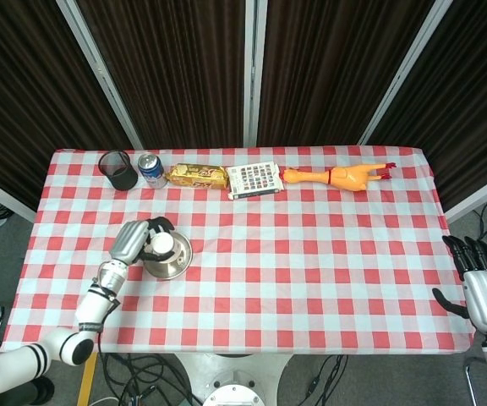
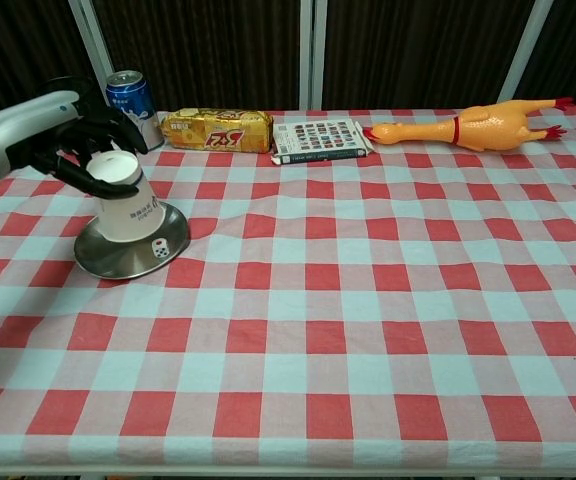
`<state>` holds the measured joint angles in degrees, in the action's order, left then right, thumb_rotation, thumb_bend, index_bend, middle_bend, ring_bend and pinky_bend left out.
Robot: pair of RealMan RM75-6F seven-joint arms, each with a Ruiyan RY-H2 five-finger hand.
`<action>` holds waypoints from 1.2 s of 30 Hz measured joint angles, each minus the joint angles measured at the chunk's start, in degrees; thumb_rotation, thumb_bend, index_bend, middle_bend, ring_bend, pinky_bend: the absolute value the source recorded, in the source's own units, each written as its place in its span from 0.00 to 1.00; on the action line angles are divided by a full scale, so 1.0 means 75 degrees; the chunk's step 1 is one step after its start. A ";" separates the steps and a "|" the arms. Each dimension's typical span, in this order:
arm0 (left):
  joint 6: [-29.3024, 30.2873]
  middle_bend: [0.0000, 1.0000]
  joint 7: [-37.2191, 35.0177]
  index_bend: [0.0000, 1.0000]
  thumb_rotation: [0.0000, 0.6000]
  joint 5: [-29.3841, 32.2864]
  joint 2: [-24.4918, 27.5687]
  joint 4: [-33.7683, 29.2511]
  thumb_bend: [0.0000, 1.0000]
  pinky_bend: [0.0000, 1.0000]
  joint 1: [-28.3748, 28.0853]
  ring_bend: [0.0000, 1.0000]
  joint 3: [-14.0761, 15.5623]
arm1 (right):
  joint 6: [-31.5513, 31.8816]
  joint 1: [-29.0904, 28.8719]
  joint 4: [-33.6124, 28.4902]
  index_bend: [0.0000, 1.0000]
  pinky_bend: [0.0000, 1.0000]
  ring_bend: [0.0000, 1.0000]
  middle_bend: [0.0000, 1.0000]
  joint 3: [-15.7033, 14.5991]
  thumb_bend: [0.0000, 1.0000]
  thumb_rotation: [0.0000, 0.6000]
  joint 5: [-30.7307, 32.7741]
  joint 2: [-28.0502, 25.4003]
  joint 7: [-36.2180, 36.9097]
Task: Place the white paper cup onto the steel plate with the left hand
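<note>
My left hand grips the white paper cup by its narrow top end, holding it tilted over the steel plate. The cup's wide rim is down near the plate's surface; whether it touches I cannot tell. In the head view the left hand and cup sit over the left part of the plate. A small white die lies on the plate. My right hand hangs off the table's right edge, fingers spread and holding nothing.
Along the far edge stand a black mesh cup, a blue can, a yellow snack pack, a patterned book and a rubber chicken. Checked cloth covers the table.
</note>
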<state>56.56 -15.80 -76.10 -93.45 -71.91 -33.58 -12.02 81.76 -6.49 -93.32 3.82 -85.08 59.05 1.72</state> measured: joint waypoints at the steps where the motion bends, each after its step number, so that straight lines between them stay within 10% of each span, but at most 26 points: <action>1: -0.0011 0.54 0.0136 0.40 1.00 0.0010 -0.0073 0.0043 0.22 0.60 -0.0035 0.48 0.0031 | -0.0001 0.0000 -0.0001 0.01 0.04 0.00 0.10 0.0000 0.16 1.00 0.0001 -0.0001 0.0002; 36: 0.0052 0.54 0.0855 0.40 1.00 0.0846 -0.0478 0.0602 0.22 0.60 0.0015 0.48 0.0050 | -0.0055 0.0017 0.0110 0.01 0.04 0.00 0.10 -0.0038 0.16 1.00 -0.0009 0.0059 0.0123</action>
<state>56.96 -9.39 -69.76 -97.03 -67.39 -33.47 -11.65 81.34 -6.36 -92.50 3.53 -85.15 59.50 2.65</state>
